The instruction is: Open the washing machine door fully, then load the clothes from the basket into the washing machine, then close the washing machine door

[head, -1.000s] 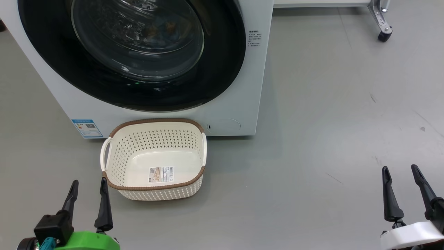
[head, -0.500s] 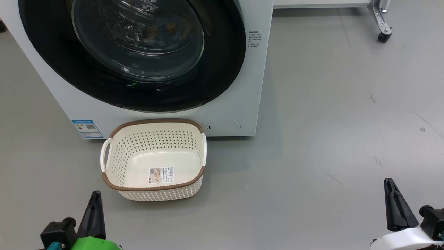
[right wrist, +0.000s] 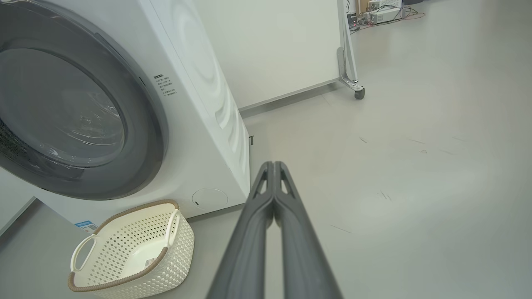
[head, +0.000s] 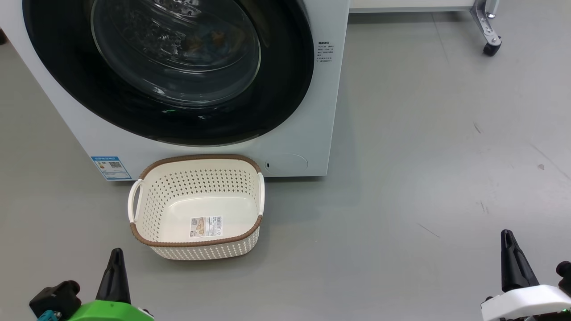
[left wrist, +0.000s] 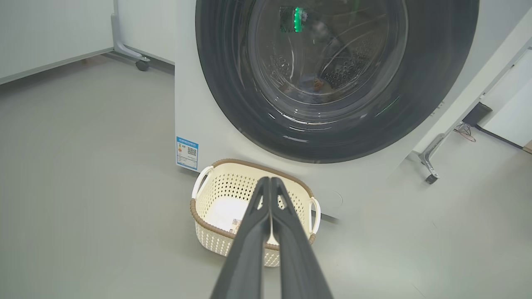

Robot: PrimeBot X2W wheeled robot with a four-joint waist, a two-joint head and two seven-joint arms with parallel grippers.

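Now both claws, open a second ago, are sitting clenched and empty: left claw [head: 116,264] at lower left, right claw [head: 509,250] at lower right. The washing machine door [head: 285,89] is standing shut at upper left, the clothes [head: 210,37] showing behind its glass, the basket [head: 196,158] lying empty below. The task is looking complete.

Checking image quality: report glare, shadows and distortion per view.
Head view: light streaks glaring on the round glossy black-rimmed glass door; soft shadow on the grey floor right of the cream perforated basket. Left wrist view: green glint on that glass, the big white washing machine looks skewed. Right wrist view: wide-angle skew of the machine's side.
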